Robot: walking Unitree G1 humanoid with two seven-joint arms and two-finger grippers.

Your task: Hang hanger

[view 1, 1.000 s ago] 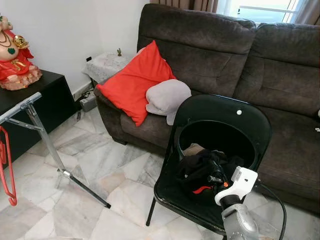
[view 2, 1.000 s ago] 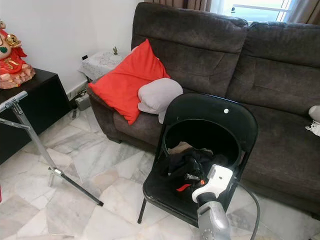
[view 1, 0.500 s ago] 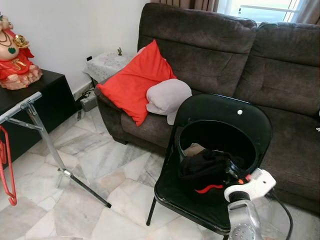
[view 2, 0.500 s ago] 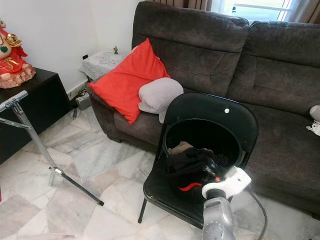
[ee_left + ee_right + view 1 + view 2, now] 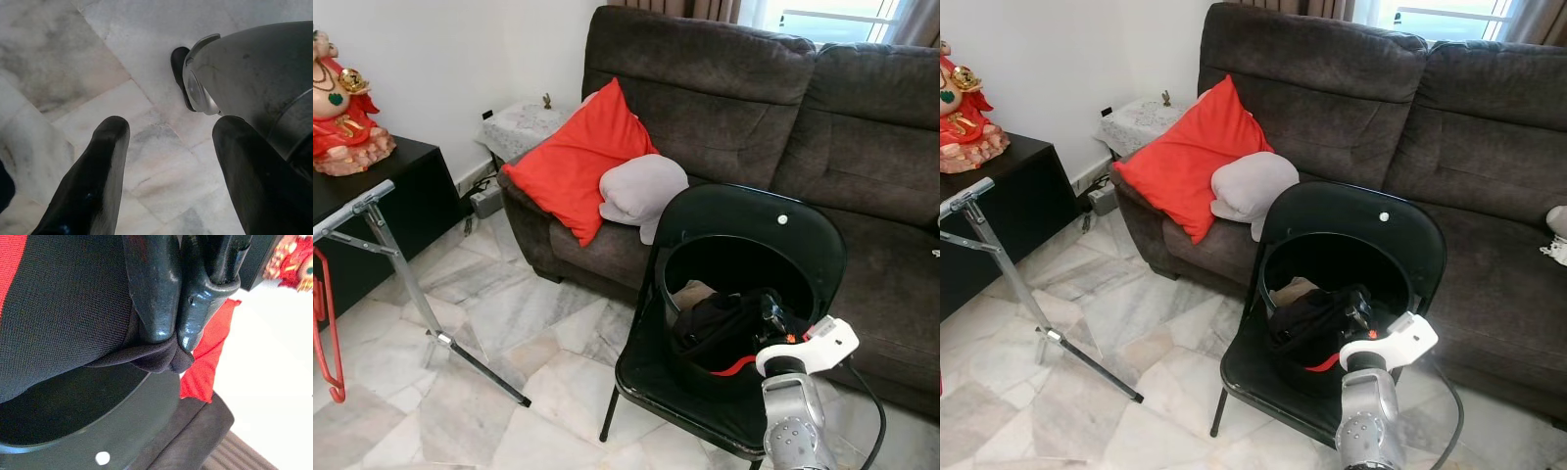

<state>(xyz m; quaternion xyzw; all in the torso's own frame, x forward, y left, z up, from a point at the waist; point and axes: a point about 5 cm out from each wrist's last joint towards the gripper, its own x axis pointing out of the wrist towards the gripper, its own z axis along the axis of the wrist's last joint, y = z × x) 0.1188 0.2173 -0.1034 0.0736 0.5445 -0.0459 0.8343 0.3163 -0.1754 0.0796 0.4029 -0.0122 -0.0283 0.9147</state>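
R gripper (image 5: 177,340) is pinched tight on a fold of the black garment (image 5: 720,328), fingertips (image 5: 151,308) pressed together w/ cloth bunched between them. The garment, black w/ a red stripe, is partly raised at the mouth of a round black tub that stands on the chair (image 5: 744,240). A bit of tan cloth (image 5: 690,292) sits under/behind it at the far left of the pile. R arm (image 5: 793,431) comes in from the near right, white wrist housing just right of the garment, cable trailing down beside it.

L gripper (image 5: 168,161) hangs idle over the marble floor (image 5: 98,63), fingers spread wide apart, nothing between them; a silver limb of the robot is right next to it.

Red hanger (image 5: 325,328) is at the far left edge of the scene, hanging below the end of a metal rack (image 5: 386,245), well apart from the chair. Can't tell exactly how it attaches at the top.

Behind the chair: dark sofa (image 5: 773,108) w/ a red cushion (image 5: 578,162) leaning at its left end and a grey pillow (image 5: 641,188) just right of it, touching. Small side table (image 5: 521,127) w/ pale cloth left of the sofa. Black cabinet (image 5: 401,211) at left w/ a red and gold figurine (image 5: 342,103) on top.
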